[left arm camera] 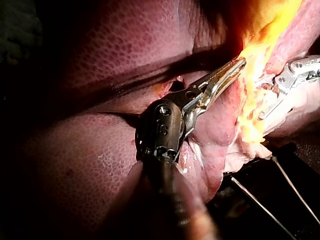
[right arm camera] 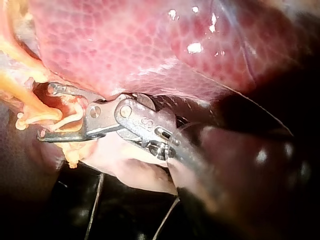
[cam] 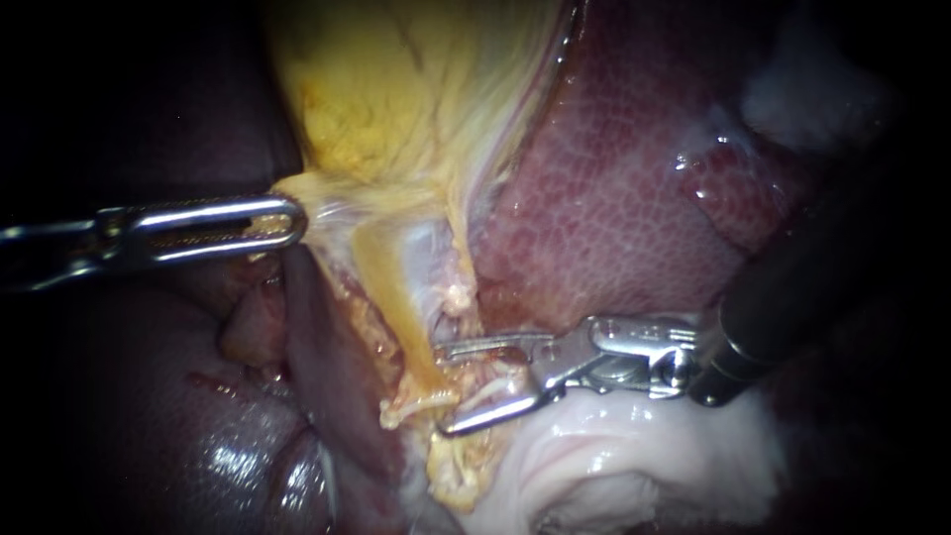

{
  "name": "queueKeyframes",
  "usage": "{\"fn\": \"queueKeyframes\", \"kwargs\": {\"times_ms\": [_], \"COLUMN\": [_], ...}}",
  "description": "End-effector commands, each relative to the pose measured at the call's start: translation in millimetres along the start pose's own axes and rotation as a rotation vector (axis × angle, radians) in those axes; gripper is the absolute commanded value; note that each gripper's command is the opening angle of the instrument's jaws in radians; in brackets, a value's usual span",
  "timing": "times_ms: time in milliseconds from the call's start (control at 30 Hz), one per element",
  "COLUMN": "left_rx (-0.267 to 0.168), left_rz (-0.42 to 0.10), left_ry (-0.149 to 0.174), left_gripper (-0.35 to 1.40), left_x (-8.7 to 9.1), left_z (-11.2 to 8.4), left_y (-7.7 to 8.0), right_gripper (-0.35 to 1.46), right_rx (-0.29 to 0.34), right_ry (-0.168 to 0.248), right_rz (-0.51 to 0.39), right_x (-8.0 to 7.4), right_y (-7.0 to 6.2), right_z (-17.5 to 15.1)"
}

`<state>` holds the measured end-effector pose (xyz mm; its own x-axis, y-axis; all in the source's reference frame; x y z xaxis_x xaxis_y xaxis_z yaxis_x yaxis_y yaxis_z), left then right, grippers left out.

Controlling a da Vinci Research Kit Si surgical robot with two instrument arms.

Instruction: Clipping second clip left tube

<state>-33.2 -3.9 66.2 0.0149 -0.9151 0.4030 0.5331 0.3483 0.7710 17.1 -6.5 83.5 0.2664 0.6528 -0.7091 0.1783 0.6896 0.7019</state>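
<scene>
The yellow gallbladder (cam: pixel 396 89) hangs from above, with the red liver (cam: pixel 614 218) to its right. My left instrument (cam: pixel 287 223) has its jaws shut on the pale tissue at the gallbladder's lower edge and holds it taut; the left wrist view shows the same grip by this left instrument (left arm camera: pixel 235 67). A yellow tube (cam: pixel 396 317) runs down from there. My right instrument (cam: pixel 444 388) comes in from the right with its two thin jaws open. They straddle pale strands of tube (cam: pixel 485 388) near the yellow tube's lower end. In the right wrist view the right instrument (right arm camera: pixel 46 113) shows a curled pale tube (right arm camera: pixel 67 114) between the jaws.
Glistening white tissue (cam: pixel 594 466) lies under the right instrument's jaws. Dark liver (cam: pixel 198 436) fills the lower left. The right instrument's black shaft (cam: pixel 802 287) crosses in front of the liver.
</scene>
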Motion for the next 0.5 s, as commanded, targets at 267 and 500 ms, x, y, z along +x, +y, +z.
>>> {"fn": "queueKeyframes", "kwargs": {"times_ms": [267, 500], "left_rx": [0.001, 0.001], "left_rz": [0.006, 0.006], "left_ry": [0.002, 0.002], "left_gripper": [-0.35, -0.35], "left_x": [0.0, 0.0], "left_z": [0.1, 0.1], "left_y": [0.1, 0.4], "right_gripper": [0.59, 0.59], "right_rx": [0.042, 0.085], "right_ry": [0.021, 0.052], "right_rz": [0.008, 0.026], "right_x": [2.0, 3.2], "right_y": [-1.5, -2.6], "right_z": [0.7, 0.7]}}
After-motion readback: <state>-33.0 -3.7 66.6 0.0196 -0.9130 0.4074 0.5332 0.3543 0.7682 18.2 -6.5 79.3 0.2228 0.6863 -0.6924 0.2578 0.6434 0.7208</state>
